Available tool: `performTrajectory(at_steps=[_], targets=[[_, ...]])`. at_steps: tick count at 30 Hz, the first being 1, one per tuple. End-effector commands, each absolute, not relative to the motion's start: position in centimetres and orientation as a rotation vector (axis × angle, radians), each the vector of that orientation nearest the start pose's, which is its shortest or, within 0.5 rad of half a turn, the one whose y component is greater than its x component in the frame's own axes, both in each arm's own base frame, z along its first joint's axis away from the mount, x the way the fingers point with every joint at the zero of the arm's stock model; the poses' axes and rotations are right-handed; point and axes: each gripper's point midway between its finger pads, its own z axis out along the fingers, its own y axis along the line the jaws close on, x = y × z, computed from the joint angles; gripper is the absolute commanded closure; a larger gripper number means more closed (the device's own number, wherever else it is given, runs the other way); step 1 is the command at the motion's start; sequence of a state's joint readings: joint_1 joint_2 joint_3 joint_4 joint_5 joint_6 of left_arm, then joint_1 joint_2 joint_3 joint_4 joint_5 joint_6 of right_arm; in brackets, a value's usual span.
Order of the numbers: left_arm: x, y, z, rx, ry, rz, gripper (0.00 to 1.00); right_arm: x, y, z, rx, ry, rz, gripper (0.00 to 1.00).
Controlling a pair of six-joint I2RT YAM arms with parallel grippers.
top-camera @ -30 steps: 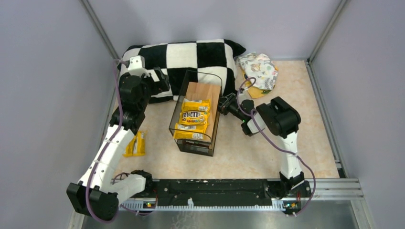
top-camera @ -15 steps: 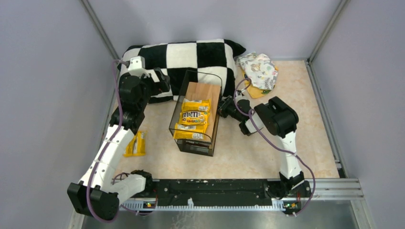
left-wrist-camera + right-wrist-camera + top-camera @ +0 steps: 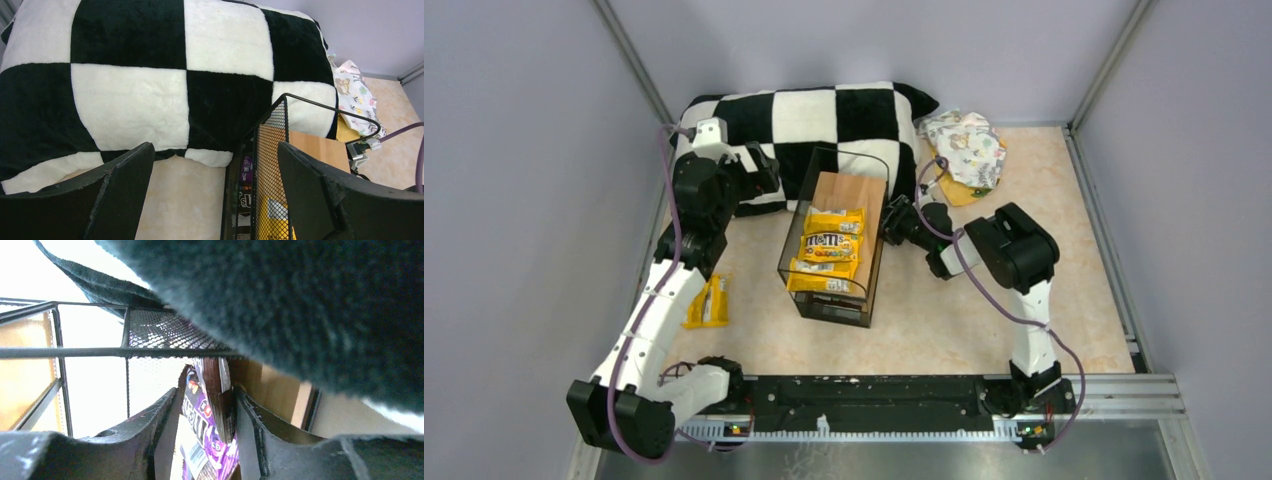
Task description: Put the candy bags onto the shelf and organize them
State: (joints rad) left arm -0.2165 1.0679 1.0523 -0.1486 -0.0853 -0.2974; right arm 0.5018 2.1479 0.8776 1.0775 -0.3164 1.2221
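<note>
The black wire shelf (image 3: 844, 165) with a wooden top board (image 3: 849, 190) stands in front of the pillow. Three yellow candy bags (image 3: 829, 249) lie in a row on its top. Another yellow bag (image 3: 709, 302) lies on the table by the left arm. My right gripper (image 3: 894, 222) is at the shelf's right side, opening around purple and brown candy bags (image 3: 210, 405) held inside the lower level. My left gripper (image 3: 215, 195) is open and empty, hovering left of the shelf; purple and brown bags (image 3: 246, 182) show through the mesh.
A big black-and-white checkered pillow (image 3: 804, 115) lies behind the shelf and hangs over the right wrist camera (image 3: 300, 300). A white cartoon-print cloth with a yellow edge (image 3: 967, 150) lies at the back right. Grey walls close in the table on three sides.
My right gripper has moved slightly down at the shelf's side. The left arm has barely moved. The bags on the shelf top have not shifted.
</note>
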Motion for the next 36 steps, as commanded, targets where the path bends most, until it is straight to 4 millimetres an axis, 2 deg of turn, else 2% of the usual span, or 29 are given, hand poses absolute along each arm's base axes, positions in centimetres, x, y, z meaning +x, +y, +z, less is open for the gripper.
performTrajectory(at_steps=[1,8,15,19,22,28,32,36], targets=[[37.5,-8.0,33.1,-0.133,1.689,-0.32,0.02,41.0,31.0,7.5,0.379,1.952,1.397,0.56],[37.7,-8.1,32.8,-0.129,1.699,-0.323,0.02,41.5,31.0,7.6,0.357,1.94,1.437,0.6],[37.7,-8.2,32.6,-0.126,1.705,-0.329,0.02,41.7,33.1,7.6,0.308,1.95,1.477,0.79],[37.8,-8.3,32.5,-0.125,1.707,-0.329,0.02,41.7,34.2,8.0,0.284,1.937,1.507,0.86],[37.8,-8.3,32.3,-0.125,1.712,-0.328,0.02,41.8,34.1,7.9,0.293,1.94,1.5,0.86],[38.0,-8.2,32.1,-0.125,1.721,-0.321,0.02,41.5,33.2,8.2,0.284,1.946,1.456,0.71],[38.2,-7.9,31.6,-0.134,1.728,-0.298,0.02,41.0,31.7,8.9,0.253,1.944,1.406,0.61],[38.4,-7.1,30.9,-0.155,1.74,-0.215,0.02,40.1,29.8,9.7,0.21,1.956,1.331,0.56]])
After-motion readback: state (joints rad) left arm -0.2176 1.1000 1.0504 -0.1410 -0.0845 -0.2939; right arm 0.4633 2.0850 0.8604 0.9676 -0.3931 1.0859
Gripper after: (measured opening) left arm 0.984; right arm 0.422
